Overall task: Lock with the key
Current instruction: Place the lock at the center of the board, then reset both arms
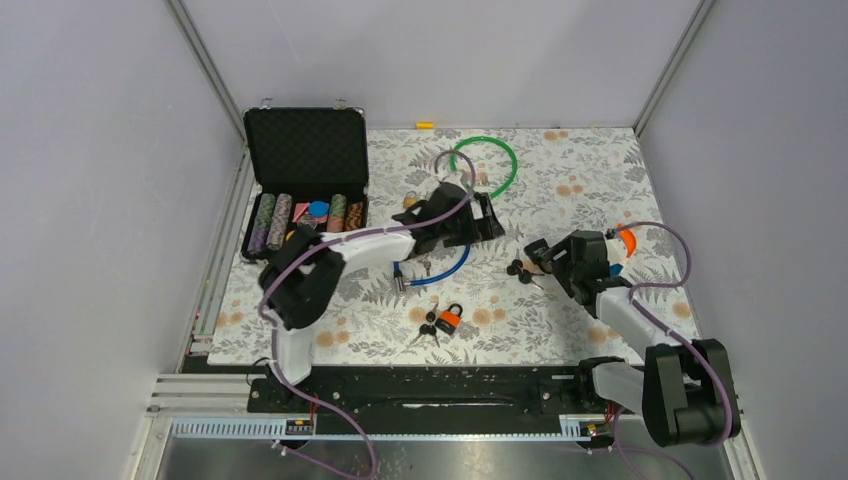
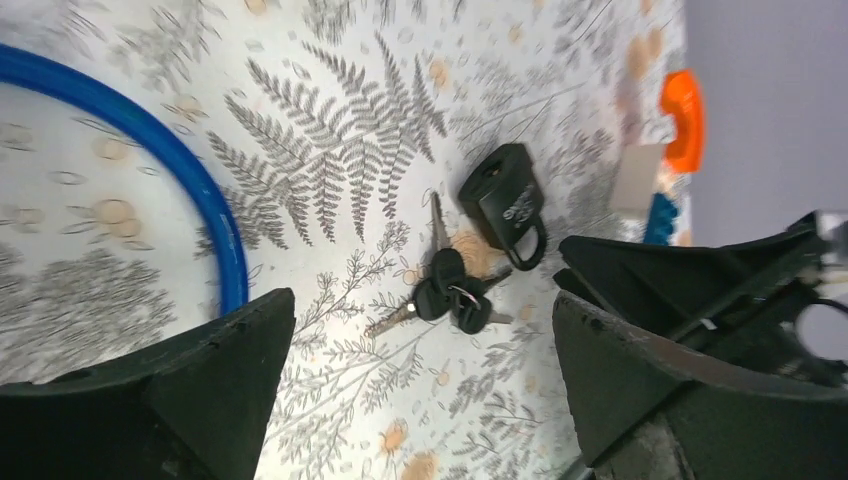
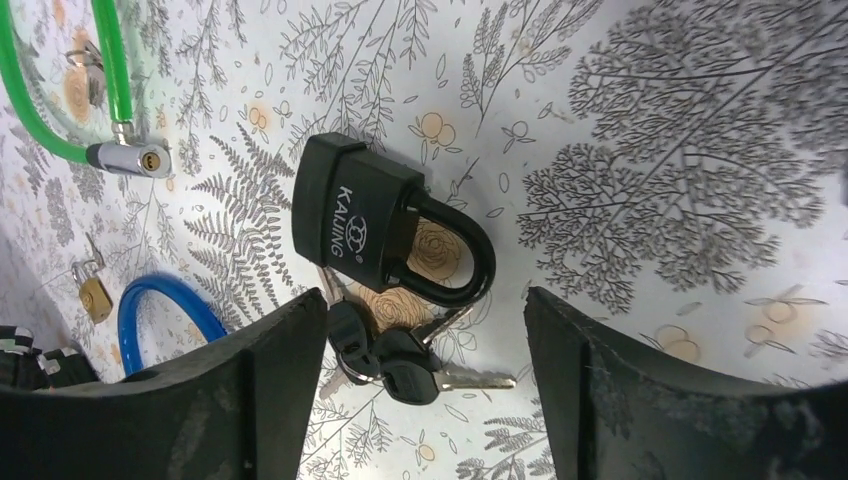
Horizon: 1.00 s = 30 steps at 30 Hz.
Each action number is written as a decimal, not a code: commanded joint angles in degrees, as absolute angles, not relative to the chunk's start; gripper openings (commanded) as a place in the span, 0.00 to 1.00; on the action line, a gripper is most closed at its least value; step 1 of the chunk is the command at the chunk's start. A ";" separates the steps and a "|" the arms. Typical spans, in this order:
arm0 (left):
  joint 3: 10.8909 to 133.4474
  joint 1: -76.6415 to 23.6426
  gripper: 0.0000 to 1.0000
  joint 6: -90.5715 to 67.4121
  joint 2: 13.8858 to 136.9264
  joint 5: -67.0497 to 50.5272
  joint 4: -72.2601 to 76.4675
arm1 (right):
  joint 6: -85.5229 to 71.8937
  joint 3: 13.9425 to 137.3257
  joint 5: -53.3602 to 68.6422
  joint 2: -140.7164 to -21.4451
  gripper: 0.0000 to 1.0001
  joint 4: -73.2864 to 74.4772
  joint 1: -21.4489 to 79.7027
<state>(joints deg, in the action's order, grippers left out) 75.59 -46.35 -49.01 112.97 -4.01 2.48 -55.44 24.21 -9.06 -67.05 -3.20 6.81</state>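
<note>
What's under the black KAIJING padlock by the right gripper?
Floral tablecloth shows through the shackle; a blade of the black-headed key bunch seems to slip beneath the padlock body, the rest is hidden.

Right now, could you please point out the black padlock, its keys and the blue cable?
black padlock (image 3: 350, 225): right wrist view, body.
keys (image 3: 385, 358): right wrist view, black heads.
blue cable (image 2: 232, 260): left wrist view, its curve.

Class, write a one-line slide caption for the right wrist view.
Open right pincer hovers over a black padlock lying beside keys on floral cloth.
</note>
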 commanded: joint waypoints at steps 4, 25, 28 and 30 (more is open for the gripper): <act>67.51 -40.56 0.99 -46.11 92.64 2.73 -3.35 | -52.19 29.30 -18.71 -55.41 0.82 8.68 6.59; 55.69 -39.68 0.99 -30.78 35.42 26.58 -35.05 | -31.98 58.43 -45.33 -18.92 0.99 33.94 6.64; 56.63 -39.70 0.99 -30.75 31.90 28.59 -37.90 | -29.96 60.63 -48.43 -17.09 0.99 33.99 6.60; 56.90 -39.72 0.99 -30.84 30.04 29.75 -39.30 | -28.58 61.91 -49.90 -16.36 0.99 33.61 6.60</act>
